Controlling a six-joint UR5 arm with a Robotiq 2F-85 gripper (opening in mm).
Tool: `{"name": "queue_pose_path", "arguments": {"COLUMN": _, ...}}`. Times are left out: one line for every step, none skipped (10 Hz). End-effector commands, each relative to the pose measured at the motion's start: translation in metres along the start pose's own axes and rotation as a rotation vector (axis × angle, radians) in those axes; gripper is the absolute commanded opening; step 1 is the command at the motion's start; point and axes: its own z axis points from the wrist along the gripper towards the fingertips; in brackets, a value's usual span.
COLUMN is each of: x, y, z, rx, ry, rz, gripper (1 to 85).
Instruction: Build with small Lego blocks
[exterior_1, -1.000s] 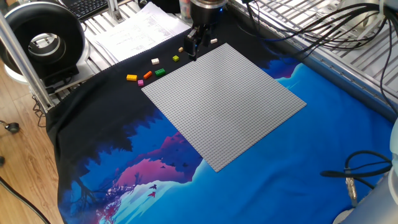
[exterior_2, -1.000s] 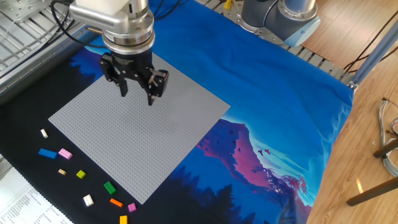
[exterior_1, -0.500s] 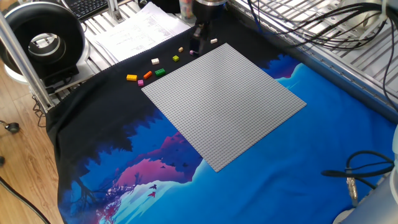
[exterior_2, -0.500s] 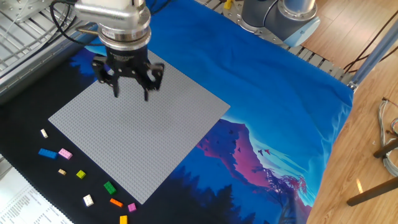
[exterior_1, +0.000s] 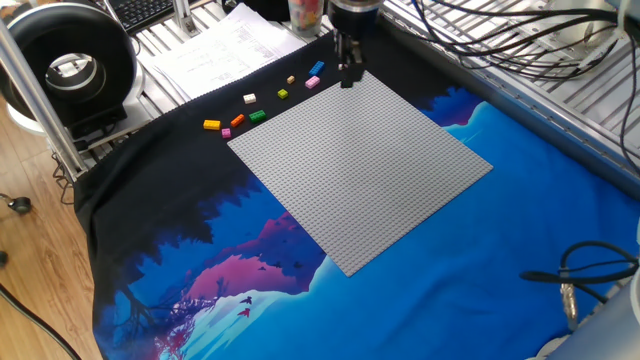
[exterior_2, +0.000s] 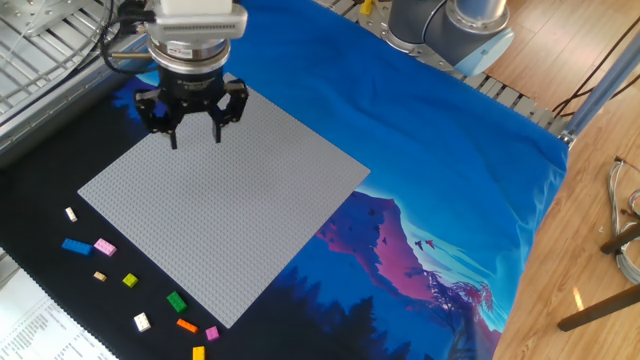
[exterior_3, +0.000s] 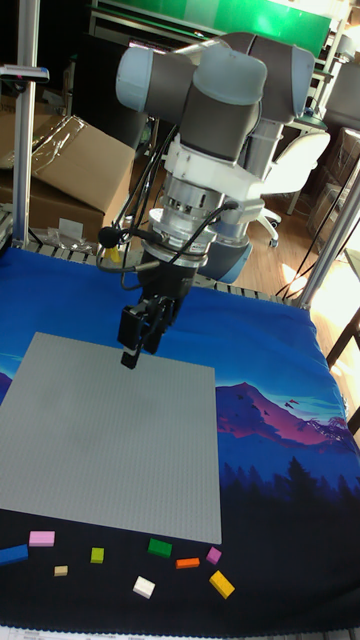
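Several small Lego blocks lie in a loose row on the black cloth beside the grey baseplate (exterior_1: 360, 170): orange-yellow (exterior_1: 211, 125), green (exterior_1: 258, 116), white (exterior_1: 249, 98), lime (exterior_1: 283, 94), pink (exterior_1: 312, 82) and blue (exterior_1: 317, 69). The other fixed view shows the same row, from a blue block (exterior_2: 75, 246) to a yellow block (exterior_2: 198, 352). My gripper (exterior_2: 194, 138) hangs open and empty over the baseplate's (exterior_2: 220, 220) far corner, apart from all the blocks. In the tall view the gripper (exterior_3: 135, 350) is above the plate's (exterior_3: 100, 450) back edge, with the blocks along the front.
A blue printed cloth (exterior_1: 480, 280) covers the table. White papers (exterior_1: 225, 50) and a black round device (exterior_1: 65, 65) sit beyond the blocks. Cables (exterior_1: 500, 30) run along the metal frame. The arm's base (exterior_2: 450, 25) stands at the table edge.
The gripper has moved along the baseplate's edge away from the block row toward the plate's corner, turning about its axis. It stays open. No block has moved.
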Motion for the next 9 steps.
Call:
{"name": "queue_pose_path", "arguments": {"x": -0.01, "y": 0.01, "z": 0.003, "rx": -0.026, "ry": -0.066, "rz": -0.062, "gripper": 56.7}}
{"name": "queue_pose_path", "arguments": {"x": -0.016, "y": 0.011, "z": 0.001, "rx": -0.035, "ry": -0.086, "rz": -0.042, "gripper": 56.7}}
{"name": "queue_pose_path", "arguments": {"x": -0.013, "y": 0.01, "z": -0.004, "rx": -0.033, "ry": -0.075, "rz": -0.04, "gripper": 56.7}}
{"name": "queue_pose_path", "arguments": {"x": -0.005, "y": 0.014, "z": -0.013, "rx": -0.046, "ry": -0.046, "rz": -0.023, "gripper": 56.7}}
{"name": "queue_pose_path", "arguments": {"x": -0.006, "y": 0.006, "z": -0.019, "rx": -0.019, "ry": -0.041, "rz": -0.023, "gripper": 56.7}}
{"name": "queue_pose_path", "arguments": {"x": -0.01, "y": 0.003, "z": -0.025, "rx": -0.01, "ry": -0.053, "rz": -0.027, "gripper": 56.7}}
{"name": "queue_pose_path", "arguments": {"x": -0.009, "y": 0.003, "z": -0.027, "rx": -0.014, "ry": -0.046, "rz": -0.003, "gripper": 56.7}}
{"name": "queue_pose_path", "arguments": {"x": -0.011, "y": 0.0, "z": -0.027, "rx": -0.006, "ry": -0.04, "rz": -0.024, "gripper": 56.3}}
{"name": "queue_pose_path", "arguments": {"x": -0.019, "y": 0.01, "z": -0.028, "rx": -0.048, "ry": -0.064, "rz": -0.028, "gripper": 56.7}}
